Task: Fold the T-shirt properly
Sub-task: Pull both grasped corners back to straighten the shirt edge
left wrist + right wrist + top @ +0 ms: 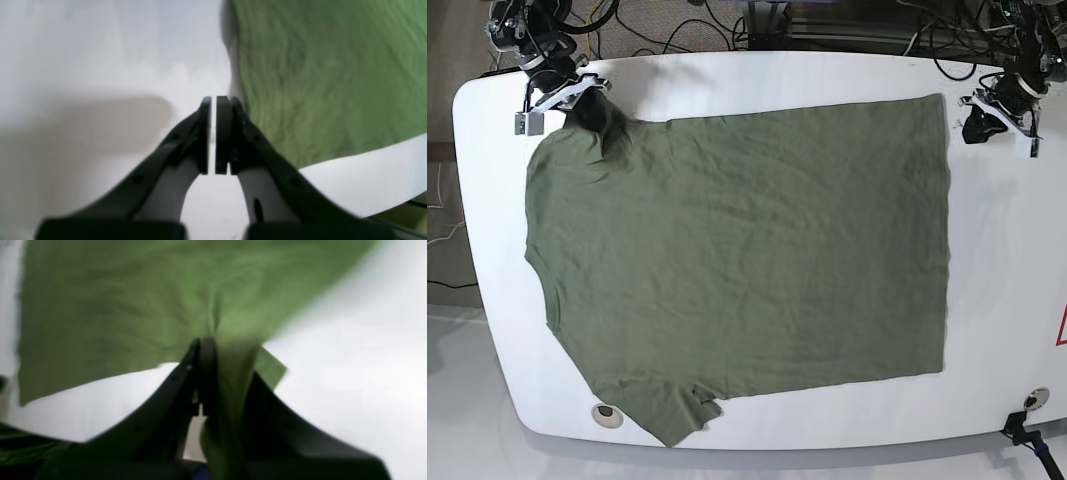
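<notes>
The olive-green T-shirt (pixel 747 250) lies spread flat on the white table (pixel 1007 300), with its sleeves toward the base view's left and its hem toward the right. At the far left corner my right gripper (pixel 595 118) is shut on a bunched fold of the T-shirt (pixel 116 306). In the right wrist view the cloth runs down between the right gripper's (pixel 210 340) jaws. My left gripper (pixel 975 128) sits at the far right, just off the hem's far corner. In the left wrist view the left gripper (pixel 213 98) is shut to a thin slit with nothing in it, the T-shirt (pixel 327 76) beside it.
Cables lie behind the table's far edge (pixel 757 30). A round fitting (pixel 607 413) sits near the front left edge and another (pixel 1034 400) near the front right. A red marking (pixel 1062 325) shows at the right border.
</notes>
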